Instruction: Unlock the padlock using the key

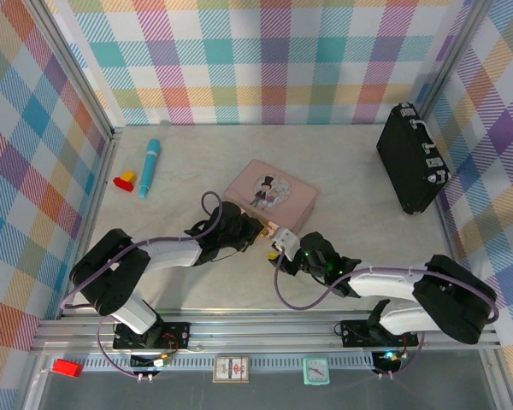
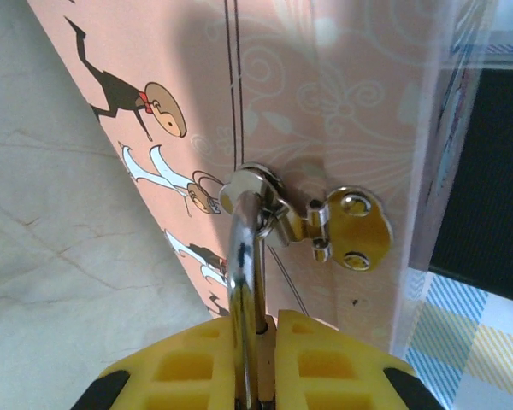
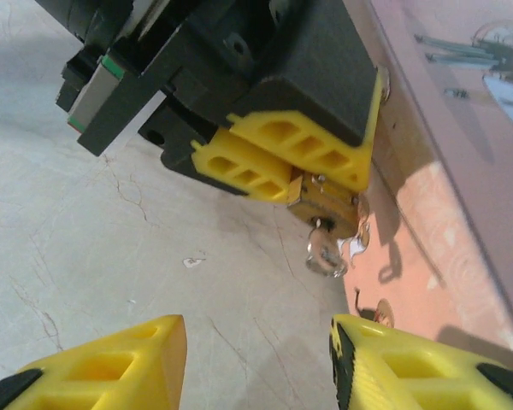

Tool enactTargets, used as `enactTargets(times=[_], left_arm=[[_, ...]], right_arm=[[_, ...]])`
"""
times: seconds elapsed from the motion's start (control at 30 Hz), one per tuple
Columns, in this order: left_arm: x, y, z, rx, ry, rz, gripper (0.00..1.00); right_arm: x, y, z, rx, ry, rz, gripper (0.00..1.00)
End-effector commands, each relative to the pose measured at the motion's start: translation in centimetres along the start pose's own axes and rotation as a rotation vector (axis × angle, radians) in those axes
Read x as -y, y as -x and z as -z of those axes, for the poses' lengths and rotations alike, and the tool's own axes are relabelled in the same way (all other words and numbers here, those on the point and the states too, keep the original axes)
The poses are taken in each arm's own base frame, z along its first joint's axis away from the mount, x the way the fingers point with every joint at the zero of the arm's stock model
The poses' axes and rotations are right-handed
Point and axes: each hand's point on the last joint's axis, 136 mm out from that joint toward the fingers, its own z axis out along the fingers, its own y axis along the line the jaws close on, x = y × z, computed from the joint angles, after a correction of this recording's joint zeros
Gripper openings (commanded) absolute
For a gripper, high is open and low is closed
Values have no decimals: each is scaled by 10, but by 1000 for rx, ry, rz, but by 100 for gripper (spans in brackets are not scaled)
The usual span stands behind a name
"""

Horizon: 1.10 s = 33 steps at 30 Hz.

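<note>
The top view looks down from behind on the whole pale bench (image 1: 350,205). Wrist cameras look closely past the left end effector (image 2: 255,333) and the right end effector (image 3: 256,342); both share the pink rectangular tin (image 2: 342,85) ahead.

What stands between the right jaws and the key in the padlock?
Nothing visible does. The key sticks out of the padlock, which the left gripper clamps beside the tin. The right gripper, jaws open, faces the key over the table.
</note>
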Motion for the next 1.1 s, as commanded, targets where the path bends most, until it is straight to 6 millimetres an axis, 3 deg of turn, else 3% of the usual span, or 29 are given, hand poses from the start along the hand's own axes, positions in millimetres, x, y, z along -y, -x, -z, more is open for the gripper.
enactTargets(times=[0.0, 0.47, 1.07], left_arm=[[34, -3, 8, -25, -141, -31, 0], [30, -10, 8, -57, -158, -24, 0], [26, -7, 6, -44, -152, -17, 0]], right_arm=[[10, 33, -6, 103, -53, 97, 48], [16, 28, -34, 66, -98, 156, 34], [30, 13, -25, 23, -216, 143, 29]])
